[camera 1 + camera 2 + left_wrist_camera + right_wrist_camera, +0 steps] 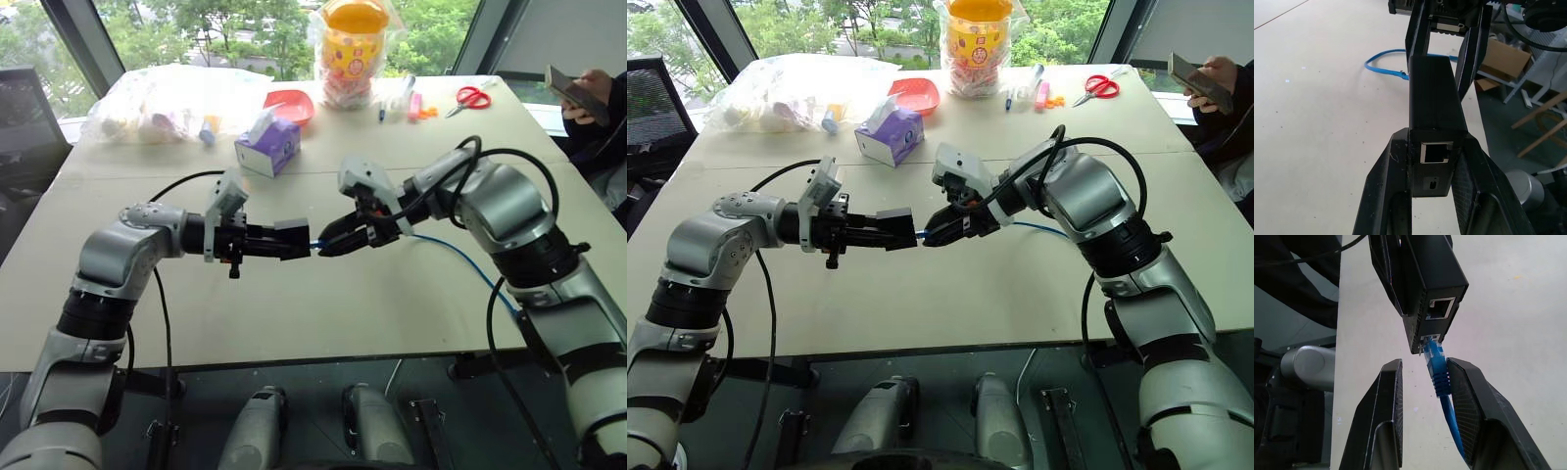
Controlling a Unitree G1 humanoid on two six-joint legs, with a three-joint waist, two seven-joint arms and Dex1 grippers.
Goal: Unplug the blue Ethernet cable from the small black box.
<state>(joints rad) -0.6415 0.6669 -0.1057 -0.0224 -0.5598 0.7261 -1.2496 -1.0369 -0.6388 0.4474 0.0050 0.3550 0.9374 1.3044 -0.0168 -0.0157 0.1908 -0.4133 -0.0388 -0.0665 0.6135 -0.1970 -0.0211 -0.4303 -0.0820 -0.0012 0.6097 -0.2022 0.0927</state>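
Left gripper (294, 240) fingers clamped on small matte-black box (1425, 289), held above beige table (323, 304). Right gripper (1425, 387) fingers part-open around plug boot of thin light-blue Ethernet cable (1439, 374), one finger touching, plug seated in box. Step: securing plug. Next: close, pull straight away. Ample free table around; near edge below.

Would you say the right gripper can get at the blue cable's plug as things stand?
Probably yes: the right gripper already straddles the blue Ethernet cable just below the small black box, which the left gripper holds; nothing lies between.
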